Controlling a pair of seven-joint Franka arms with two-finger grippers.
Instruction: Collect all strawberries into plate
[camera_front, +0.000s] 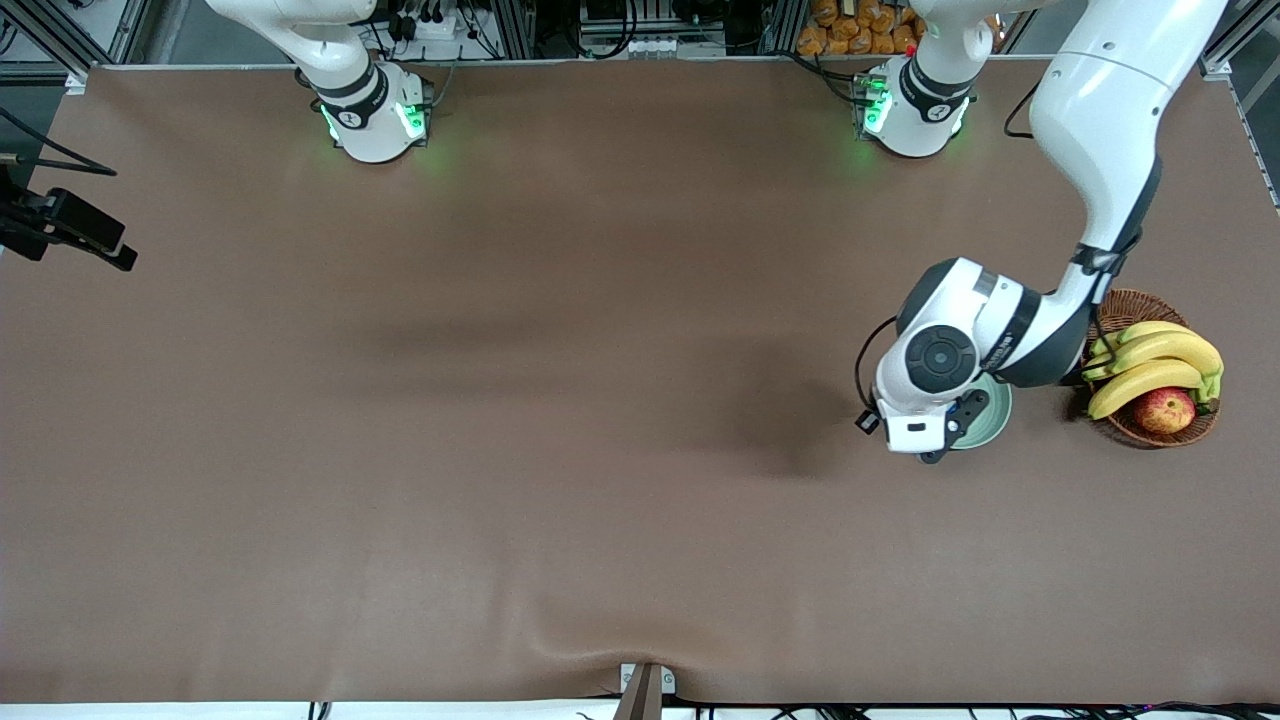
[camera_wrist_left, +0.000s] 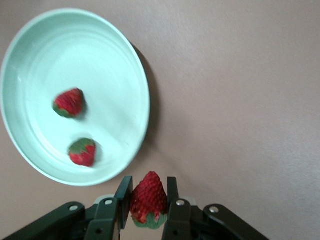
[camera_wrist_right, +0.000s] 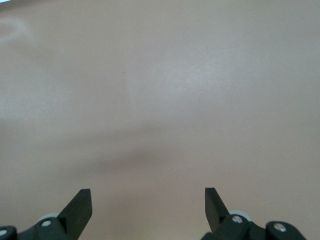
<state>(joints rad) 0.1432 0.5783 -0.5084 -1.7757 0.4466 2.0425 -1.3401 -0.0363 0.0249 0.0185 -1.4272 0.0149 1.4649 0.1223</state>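
The pale mint-green plate (camera_wrist_left: 142, 90) lies on the brown table, and two red strawberries (camera_wrist_left: 68, 102) (camera_wrist_left: 82, 151) rest inside it. My left gripper (camera_wrist_left: 149, 182) is shut on a third strawberry (camera_wrist_left: 148, 197), pointed tip outward and green top toward the palm. It hangs over the table cloth just outside the plate's rim. In the front view the left hand (camera_front: 935, 452) covers most of the plate (camera_front: 995, 410). My right gripper (camera_wrist_right: 148, 196) stands open over bare cloth with nothing between its fingers, and it shows at the left edge of the front view.
A brown wicker basket (camera_front: 1135, 300) stands beside the plate, toward the left arm's end of the table. It holds bananas (camera_front: 1160, 360) and a red-yellow apple (camera_front: 1165, 410). My black right gripper (camera_front: 70, 228) juts in at the right arm's end.
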